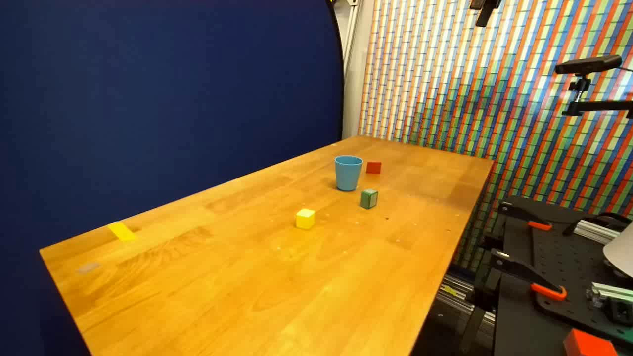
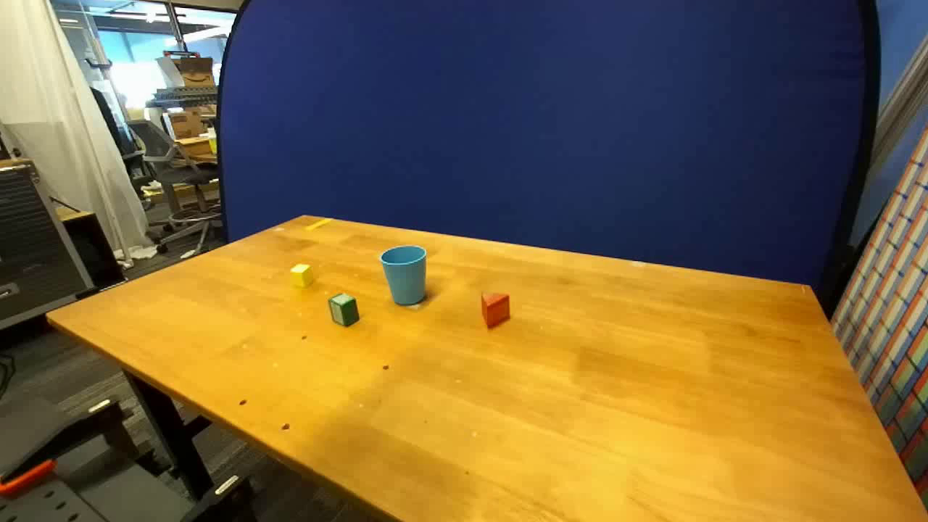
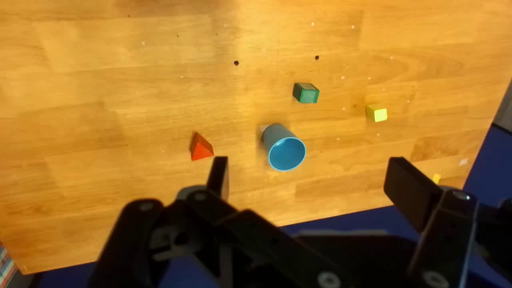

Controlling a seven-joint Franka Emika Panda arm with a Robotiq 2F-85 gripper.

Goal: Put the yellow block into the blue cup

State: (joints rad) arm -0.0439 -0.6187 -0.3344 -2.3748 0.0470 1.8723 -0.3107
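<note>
The yellow block [image 1: 305,219] is a small bright cube resting on the wooden table. It also shows in an exterior view [image 2: 301,275] and in the wrist view [image 3: 377,113]. The light-blue cup [image 1: 347,173] stands upright on the table, apart from the block; it also shows in an exterior view [image 2: 404,275]. In the wrist view the cup [image 3: 285,149] shows its open mouth, and its visible inside looks empty. My gripper [image 3: 310,172] is open, with nothing between its wide-apart fingers, high above the table. A dark gripper part [image 1: 485,14] shows at the top of an exterior view.
A green block [image 2: 344,309] lies between the yellow block and the cup, nearer the robot side. A red wedge block [image 2: 496,309] lies on the cup's other side. A yellow tape strip [image 1: 122,231] lies near the table's edge. A blue backdrop [image 2: 544,130] stands behind the table [image 2: 652,406].
</note>
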